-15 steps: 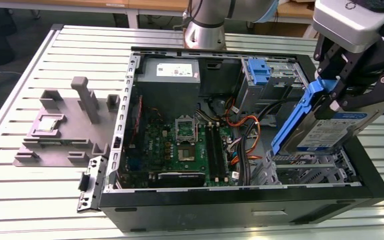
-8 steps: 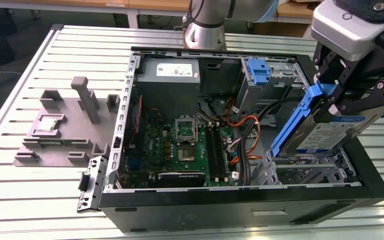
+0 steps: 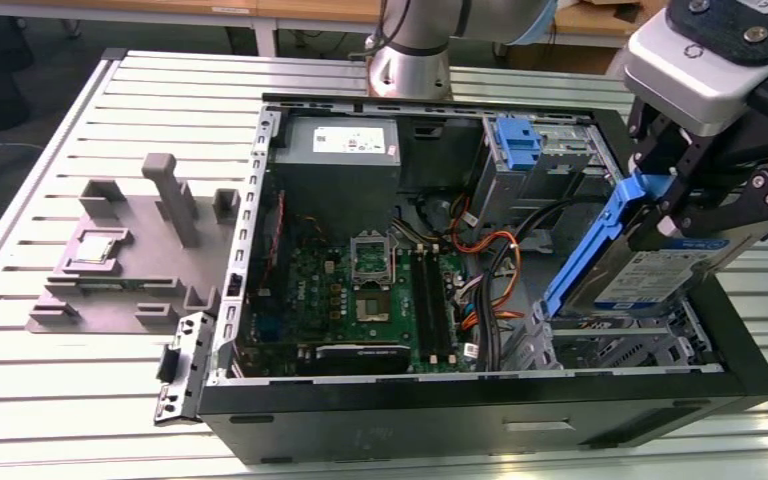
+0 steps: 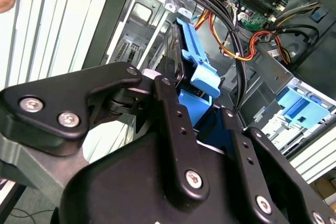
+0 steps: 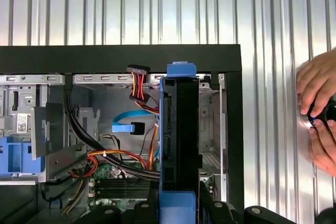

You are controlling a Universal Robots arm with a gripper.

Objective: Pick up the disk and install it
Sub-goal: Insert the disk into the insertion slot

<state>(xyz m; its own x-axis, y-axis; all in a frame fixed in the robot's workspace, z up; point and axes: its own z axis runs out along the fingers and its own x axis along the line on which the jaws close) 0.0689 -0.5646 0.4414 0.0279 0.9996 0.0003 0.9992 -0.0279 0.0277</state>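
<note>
The disk [image 3: 651, 277], a silver drive with a blue-and-white label in a blue bracket, hangs tilted over the drive bay [image 3: 611, 350] at the exterior view's right of the open computer case [image 3: 491, 412]. My gripper [image 3: 684, 215] is shut on the disk's upper part, with black fingers on both sides. In the second wrist view the blue bracket of the disk [image 4: 197, 69] juts out between the fingers of the gripper [image 4: 197, 111]. In the first wrist view the disk [image 5: 178, 140] stands on edge above the bay, its lower end near the metal cage.
Inside the case are a green motherboard [image 3: 357, 290], a grey power supply [image 3: 344, 142], a blue caddy [image 3: 518, 140] and orange and black cables [image 3: 498, 260]. A grey fixture [image 3: 131, 250] sits on the slatted table. A person's hands [image 5: 320, 114] rest beside the case.
</note>
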